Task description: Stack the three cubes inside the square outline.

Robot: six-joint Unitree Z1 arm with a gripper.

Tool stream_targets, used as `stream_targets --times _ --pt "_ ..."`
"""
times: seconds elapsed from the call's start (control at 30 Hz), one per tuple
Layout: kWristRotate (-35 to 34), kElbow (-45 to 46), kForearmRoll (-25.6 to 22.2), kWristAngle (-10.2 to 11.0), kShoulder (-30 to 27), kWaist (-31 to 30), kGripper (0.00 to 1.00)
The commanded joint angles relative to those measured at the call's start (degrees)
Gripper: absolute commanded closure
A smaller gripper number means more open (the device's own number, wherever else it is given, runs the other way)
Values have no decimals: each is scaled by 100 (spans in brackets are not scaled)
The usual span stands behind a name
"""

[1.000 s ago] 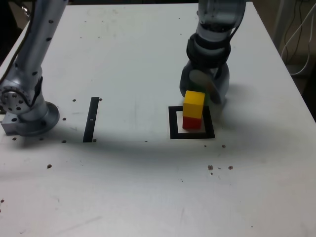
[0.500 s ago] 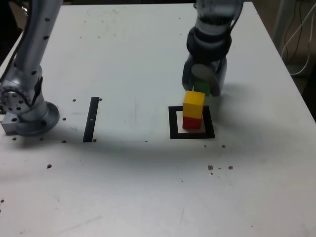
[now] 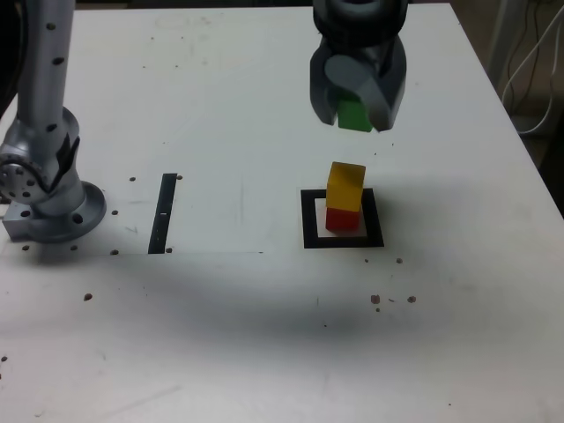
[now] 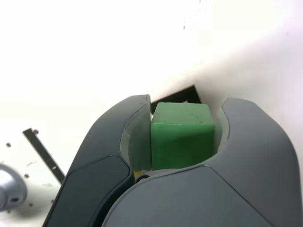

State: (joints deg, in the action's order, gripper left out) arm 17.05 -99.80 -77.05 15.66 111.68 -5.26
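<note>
A yellow cube [image 3: 345, 186] rests on a red cube [image 3: 343, 218], and the pair stands inside the black square outline [image 3: 308, 220]. My gripper [image 3: 356, 113] hangs in the air above and slightly behind that stack, shut on the green cube [image 3: 354, 114]. In the wrist view the green cube [image 4: 182, 135] sits squeezed between the two grey fingers [image 4: 116, 142], and a corner of the square outline [image 4: 182, 92] shows just beyond it.
A thin black strip [image 3: 163, 212] lies on the white table [image 3: 229, 106] toward the exterior view's left; it also shows in the wrist view as a strip [image 4: 43, 153]. The arm's base [image 3: 48, 198] stands at the exterior view's far left. Small dark specks dot the tabletop.
The gripper has closed on the green cube behind the stack and lifted it clear of the table. The yellow-on-red stack has not moved.
</note>
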Motion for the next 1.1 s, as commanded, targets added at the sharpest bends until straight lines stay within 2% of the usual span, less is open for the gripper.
stream_targets --times 0.0,0.13,0.37,0.7,1.07 --pt "-84 -106 -114 1 -12 -111 76" --pt "-256 -188 -266 -39 20 -292 76" --pt "-611 -51 -299 -342 220 -521 76" --pt "-668 19 -362 -367 87 -581 76" --pt "-632 57 -246 -530 283 -642 76"
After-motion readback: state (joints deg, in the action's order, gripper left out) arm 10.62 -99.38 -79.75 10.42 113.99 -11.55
